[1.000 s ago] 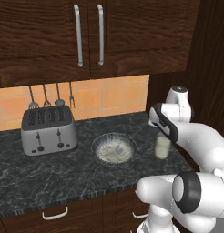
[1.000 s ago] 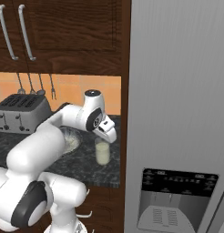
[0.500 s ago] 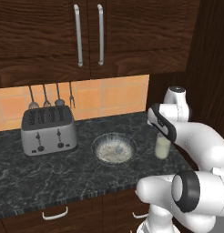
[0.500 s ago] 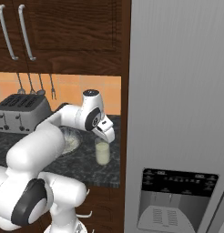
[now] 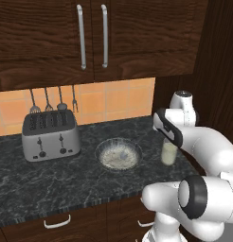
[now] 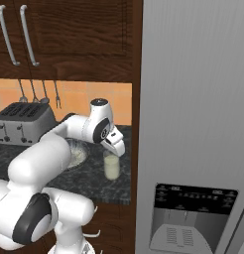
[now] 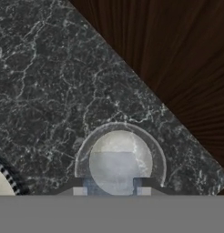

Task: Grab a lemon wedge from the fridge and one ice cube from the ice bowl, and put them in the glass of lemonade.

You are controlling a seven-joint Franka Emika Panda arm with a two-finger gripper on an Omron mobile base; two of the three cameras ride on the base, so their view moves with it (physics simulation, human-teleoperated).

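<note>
The glass (image 5: 169,153) is standing on the dark marble counter (image 5: 52,179), just right of the ice bowl (image 5: 119,154) and near the fridge (image 6: 193,99). The jaws (image 7: 112,184) are hanging right above the glass, holding an ice cube. A toaster (image 5: 50,135) is sitting well left.

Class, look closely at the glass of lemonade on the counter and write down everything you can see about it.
The glass of lemonade is a small clear cylindrical tumbler, upright on the dark marbled counter near its right end, beside the dark wood panel. It holds pale creamy-yellow liquid to about three quarters of its height. The ice bowl sits apart on its left. From the hand view, its round rim shows behind a square pale ice cube held in the jaws. The gripper hovers directly above, seemingly not touching it.
</note>
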